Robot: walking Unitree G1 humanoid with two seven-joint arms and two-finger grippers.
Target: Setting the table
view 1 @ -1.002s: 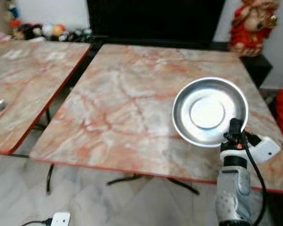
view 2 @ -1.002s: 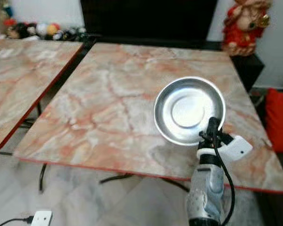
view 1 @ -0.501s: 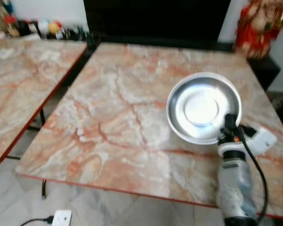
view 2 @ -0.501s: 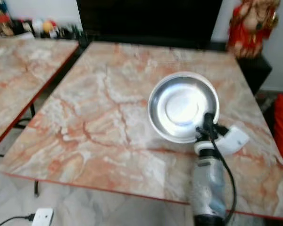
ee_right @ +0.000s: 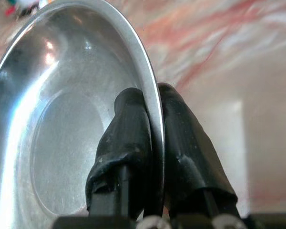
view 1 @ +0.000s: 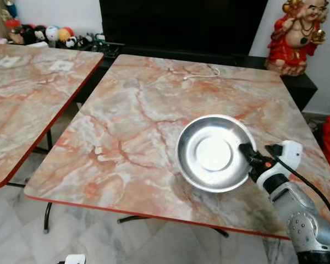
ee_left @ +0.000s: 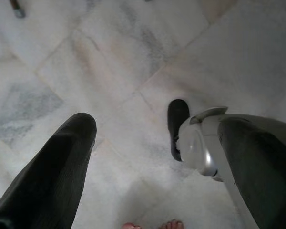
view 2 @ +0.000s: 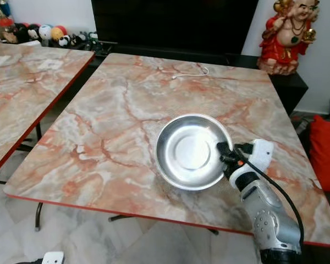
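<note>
I hold my right gripper [ee_right: 152, 143] pinched on the round shiny steel plate [view 1: 212, 152] rim at 3 o'clock over the marble-patterned table [view 1: 132, 115]; thin-edge grip risks slipping, I judge.

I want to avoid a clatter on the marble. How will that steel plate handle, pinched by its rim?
Steel plate looks thin, so probably light and stiff. Its polished rim may slip between the right hand's fingers. Held at one edge, it could sag or swing.
</note>
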